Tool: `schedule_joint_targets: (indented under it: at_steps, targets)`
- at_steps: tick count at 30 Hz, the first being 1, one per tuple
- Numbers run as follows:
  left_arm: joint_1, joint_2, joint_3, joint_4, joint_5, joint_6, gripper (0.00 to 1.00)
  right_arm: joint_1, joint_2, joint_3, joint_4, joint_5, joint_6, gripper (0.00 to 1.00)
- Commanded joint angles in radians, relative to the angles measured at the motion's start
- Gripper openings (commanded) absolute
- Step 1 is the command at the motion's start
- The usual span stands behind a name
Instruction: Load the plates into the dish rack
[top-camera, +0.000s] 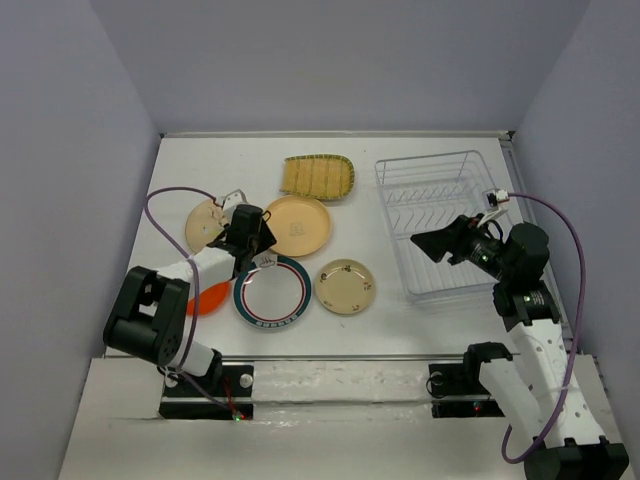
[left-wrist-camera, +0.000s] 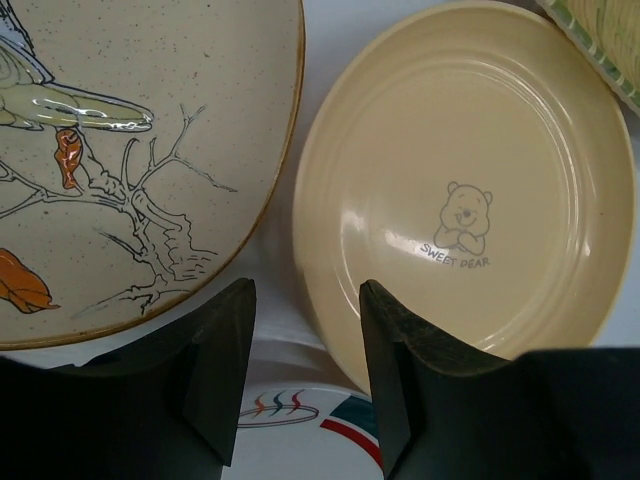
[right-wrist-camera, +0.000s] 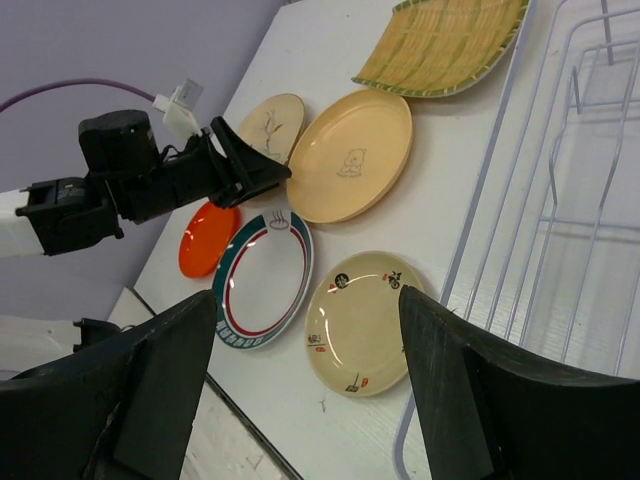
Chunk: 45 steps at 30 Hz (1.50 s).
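Observation:
My left gripper (top-camera: 262, 236) (left-wrist-camera: 305, 370) is low over the near-left rim of the plain tan plate (top-camera: 298, 225) (left-wrist-camera: 470, 180). Its jaws stand apart, one finger (left-wrist-camera: 400, 380) over the plate's inside, the other beside the rim, and nothing is clamped. The cream floral plate (left-wrist-camera: 130, 150) lies just left of it. The white plate with the teal-red rim (top-camera: 272, 292) lies just below it. My right gripper (top-camera: 420, 242) (right-wrist-camera: 307, 300) hangs open above the left part of the dish rack (top-camera: 440, 215). No plates are in the rack.
The ribbed yellow-green oblong plate (top-camera: 317, 177) lies at the back, left of the rack. The small orange plate (top-camera: 208, 298) sits near the front left, partly under my left arm. Purple walls close in the table on three sides.

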Motion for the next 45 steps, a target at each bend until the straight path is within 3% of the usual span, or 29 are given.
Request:
schedule_joint_targets:
  at_steps: [1, 8, 13, 18, 20, 36, 43, 45]
  targets:
    - [0.001, 0.035, 0.044, 0.065, -0.049, -0.004, 0.54, -0.005, 0.006, 0.011, 0.049, -0.022, 0.010, 0.79]
    - [0.002, 0.093, 0.063, 0.119, -0.046, -0.007, 0.45, -0.005, 0.016, 0.003, 0.050, -0.024, 0.013, 0.78]
    - [0.001, 0.111, 0.060, 0.133, -0.060, -0.007, 0.26, -0.005, 0.023, 0.005, 0.050, -0.028, 0.019, 0.78]
    - [0.001, 0.084, 0.048, 0.119, -0.069, 0.001, 0.16, -0.005, 0.048, 0.018, 0.055, -0.025, 0.019, 0.78]
    - [0.002, 0.073, 0.051, 0.107, -0.072, 0.005, 0.06, -0.005, 0.054, 0.023, 0.058, -0.025, 0.019, 0.78]
    - [-0.001, -0.214, 0.134, -0.082, 0.026, 0.079, 0.06, 0.004, 0.144, 0.081, 0.147, -0.110, 0.080, 0.84]
    - [0.001, -0.392, 0.110, -0.131, 0.116, 0.117, 0.06, 0.130, 0.261, 0.178, 0.161, -0.018, 0.059, 0.86]
    - [-0.001, -0.428, 0.100, -0.105, 0.189, 0.134, 0.06, 0.217, 0.323, 0.205, 0.158, 0.056, 0.031, 0.87]
